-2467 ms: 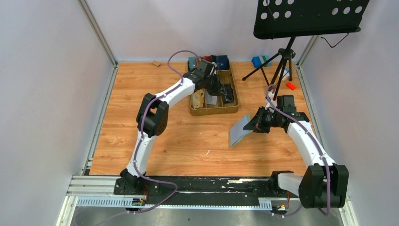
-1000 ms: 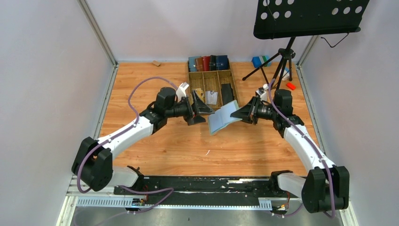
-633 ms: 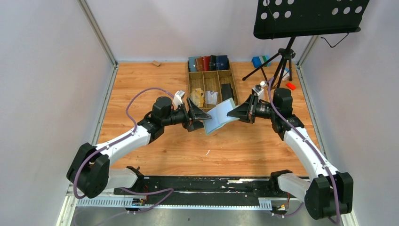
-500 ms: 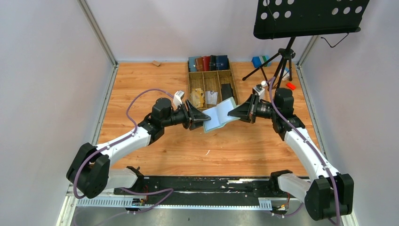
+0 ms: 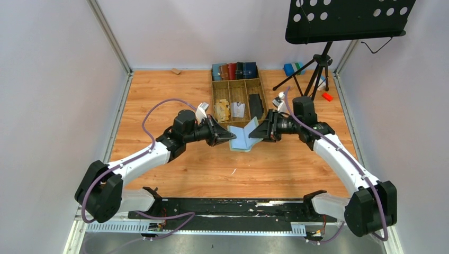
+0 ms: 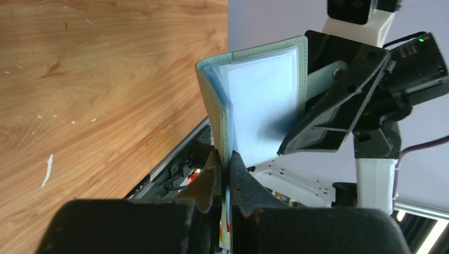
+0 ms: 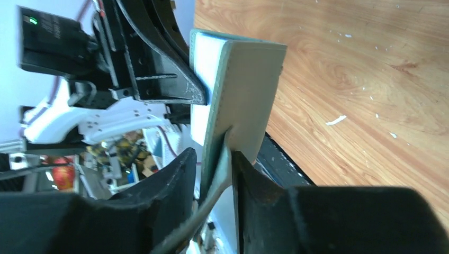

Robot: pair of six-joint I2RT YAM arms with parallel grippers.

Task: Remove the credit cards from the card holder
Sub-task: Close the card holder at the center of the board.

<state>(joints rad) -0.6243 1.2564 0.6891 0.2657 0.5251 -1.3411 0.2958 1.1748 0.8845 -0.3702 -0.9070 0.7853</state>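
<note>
Sage-green card holder [image 5: 241, 141] shifted nearer | left pincer [image 5: 231, 136] newly clamped on one cover | right pincer [image 5: 253, 132] straddles other, grip unclear

Wooden divided tray [image 5: 214, 103] at counter [image 5: 159, 95] far edge, centre. Row of upright wallets [image 5: 235, 70] in its far end; tan paper wad [image 5: 222, 110] in left compartment, white slip [image 5: 239, 109] in middle one. Music stand [image 5: 347, 18] on tripod [image 5: 317, 74] at far right corner, blue block [image 5: 291, 69] and orange piece [image 5: 327, 96] near it. Tan block [image 5: 175, 71] at far edge. White scrap [image 5: 233, 171] toward near edge.
</note>
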